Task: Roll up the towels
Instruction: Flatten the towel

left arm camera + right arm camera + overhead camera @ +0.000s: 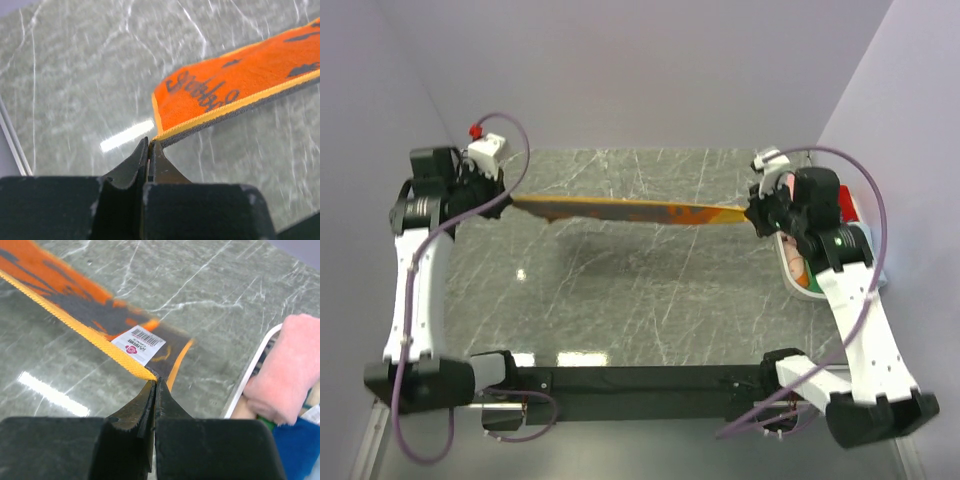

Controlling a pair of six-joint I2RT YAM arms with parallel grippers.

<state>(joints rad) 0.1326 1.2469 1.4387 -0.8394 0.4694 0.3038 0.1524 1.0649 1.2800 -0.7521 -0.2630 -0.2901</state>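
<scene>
Seen from above, the grey-and-orange towel [630, 210] is stretched into a taut band held clear of the marbled grey surface [620, 320], and its shadow lies below it. The left fingers [508, 197] hold one end and the right fingers [752, 212] the other. A white basket [783, 260] sits at the surface's right edge, mostly hidden by the right arm.

In the left wrist view, the left fingers [149, 150] are pressed together on a corner of the grey-and-orange towel [235, 75]. Its orange face is up and carries dark lettering [202, 92], with a yellow hem and a grey underside. The surface [75, 75] lies beneath.

In the right wrist view, the right fingers [154, 390] pinch the opposite corner at the yellow hem of the grey-and-orange towel [65, 295], and a white barcode label [137, 344] sits just beside the pinch. To the right is the white basket [250, 375], with a pink towel [287, 370] bulging over its rim and a blue towel [295, 450] below it.
</scene>
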